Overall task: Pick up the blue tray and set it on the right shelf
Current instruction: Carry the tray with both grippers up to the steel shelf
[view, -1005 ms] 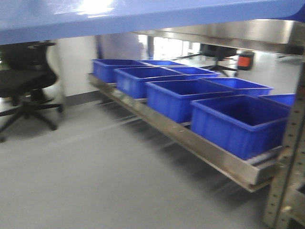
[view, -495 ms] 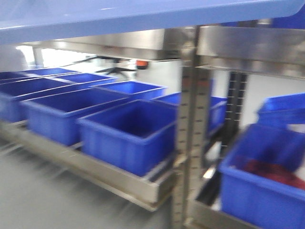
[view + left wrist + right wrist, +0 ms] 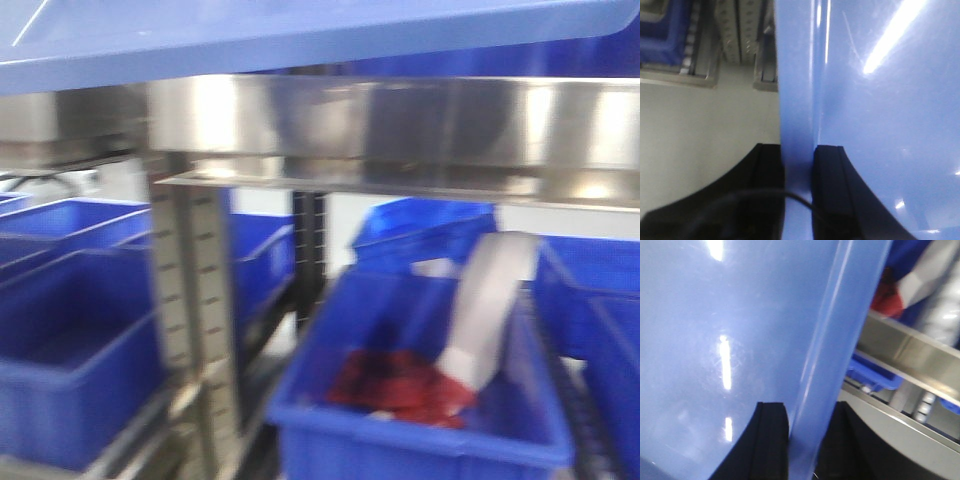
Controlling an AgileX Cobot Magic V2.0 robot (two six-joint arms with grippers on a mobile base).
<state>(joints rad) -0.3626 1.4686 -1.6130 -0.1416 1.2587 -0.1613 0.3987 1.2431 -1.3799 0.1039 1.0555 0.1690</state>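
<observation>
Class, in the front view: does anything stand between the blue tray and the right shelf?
Nothing clearly does. The blue tray shows just above the steel rail of the right shelf. A dark blue strip over the rail may be something on that shelf, but it is too blurred to tell.

Front view: bright indoor light. Background smeared sideways, no crisp edge anywhere but the blue tray's. Blue bins [image 3: 400, 450] soft-edged. White glare patches on the steel front rail of the right shelf [image 3: 400, 125], strongest at left and far right.

Left wrist view: blue tray [image 3: 880, 125] glossy. One long white streak upper right, small glints lower right. Left gripper [image 3: 797, 150] flat black, no detail.

Right wrist view: short vertical glints on the tray. Right gripper [image 3: 805, 412] black. Background past the rim out of focus.
</observation>
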